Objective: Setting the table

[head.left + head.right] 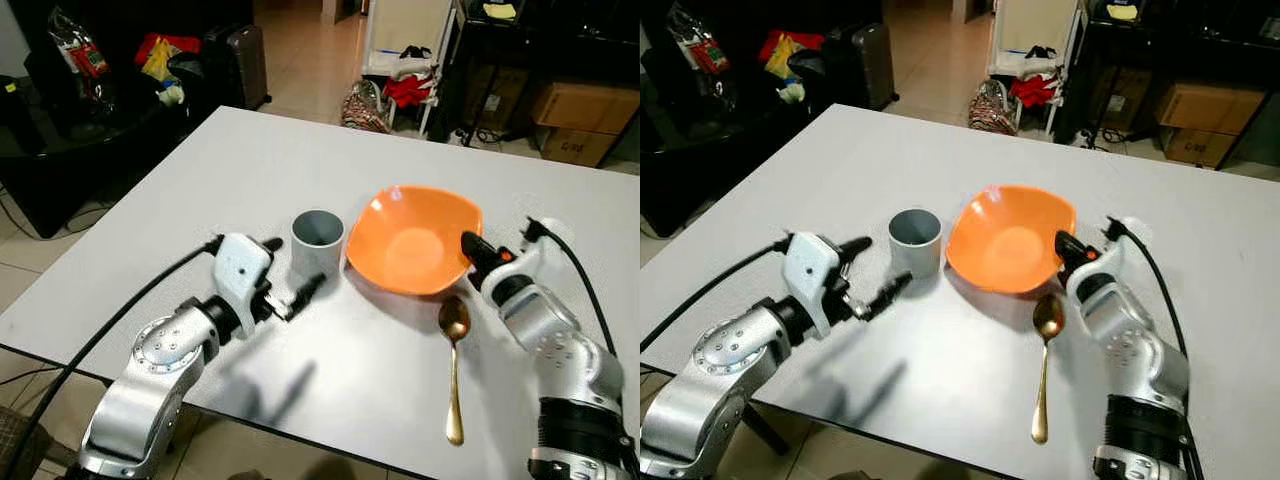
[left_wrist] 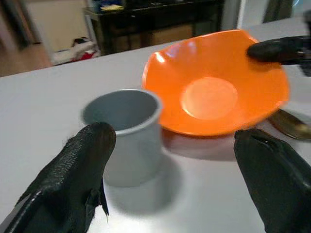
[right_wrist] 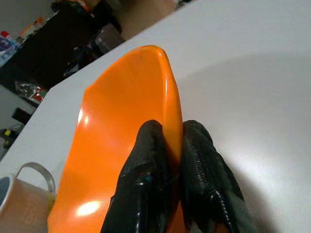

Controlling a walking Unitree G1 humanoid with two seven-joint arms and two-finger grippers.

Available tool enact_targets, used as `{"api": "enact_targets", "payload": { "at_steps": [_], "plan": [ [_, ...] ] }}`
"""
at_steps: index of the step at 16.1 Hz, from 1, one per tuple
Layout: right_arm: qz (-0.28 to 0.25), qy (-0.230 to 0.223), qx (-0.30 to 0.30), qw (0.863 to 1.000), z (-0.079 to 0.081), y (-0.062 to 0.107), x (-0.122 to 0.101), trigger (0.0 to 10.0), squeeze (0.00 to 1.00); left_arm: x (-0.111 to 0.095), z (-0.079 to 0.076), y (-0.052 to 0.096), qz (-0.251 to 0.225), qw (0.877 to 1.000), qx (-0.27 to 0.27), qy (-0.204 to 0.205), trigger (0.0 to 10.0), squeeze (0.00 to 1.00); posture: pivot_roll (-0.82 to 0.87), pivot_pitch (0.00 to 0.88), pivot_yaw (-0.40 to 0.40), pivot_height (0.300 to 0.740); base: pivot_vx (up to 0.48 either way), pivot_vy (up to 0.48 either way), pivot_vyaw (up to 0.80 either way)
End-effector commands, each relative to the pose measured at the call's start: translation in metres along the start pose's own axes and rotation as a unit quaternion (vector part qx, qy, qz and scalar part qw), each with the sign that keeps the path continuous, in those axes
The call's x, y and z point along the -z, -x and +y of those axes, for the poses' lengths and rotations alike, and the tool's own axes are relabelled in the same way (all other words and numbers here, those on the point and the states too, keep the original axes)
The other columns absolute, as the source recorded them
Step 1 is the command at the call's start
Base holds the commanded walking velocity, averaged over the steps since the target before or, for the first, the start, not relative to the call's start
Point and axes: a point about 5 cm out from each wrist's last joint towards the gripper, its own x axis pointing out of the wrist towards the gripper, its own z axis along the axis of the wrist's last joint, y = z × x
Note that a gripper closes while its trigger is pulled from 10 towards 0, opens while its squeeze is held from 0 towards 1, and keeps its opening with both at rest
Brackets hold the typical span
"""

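Pinching the bowl [image 1: 415,240] rim, my right gripper [image 3: 167,160] is clamped on its right edge. Left of the bowl stands the cup [image 1: 317,243]; my left gripper [image 1: 290,272], fingers apart, flanks it.

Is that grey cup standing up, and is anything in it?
The grey cup stands upright, mouth up; what shows inside looks empty, its bottom unseen.
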Motion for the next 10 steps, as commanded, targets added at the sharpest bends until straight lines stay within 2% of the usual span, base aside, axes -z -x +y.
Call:
{"api": "enact_targets", "payload": {
  "at_steps": [1,7,9,10],
  "plan": [
    [0.027,-0.023,0.012,0.999,-0.0061,0.0008,0.0064,10.0,0.0,-0.0004,-0.0061,0.0005,0.003,1.0,0.02,0.001,10.0,0.0,0.03,0.0,-0.017,0.74,0.0,0.0,0.0],
    [0.065,-0.051,0.013,0.997,-0.0073,0.0034,0.0111,10.0,0.0,-0.0013,-0.0073,0.0006,0.005,1.0,0.026,0.002,10.0,0.0,0.03,0.0,-0.017,0.74,0.0,0.0,0.0],
    [0.065,-0.057,0.024,0.996,-0.0111,0.0052,0.011,10.0,1.0,-0.0013,-0.0085,0.0005,0.005,1.0,0.028,0.003,10.0,0.0,0.03,0.0,-0.016,0.74,0.0,0.0,0.0],
    [0.064,-0.058,0.025,0.996,-0.0115,0.0054,0.0109,10.0,1.0,-0.0014,-0.0086,0.0006,0.005,1.0,0.029,0.003,10.0,0.0,0.03,0.0,-0.016,0.74,0.0,0.0,0.0]
  ]
}}
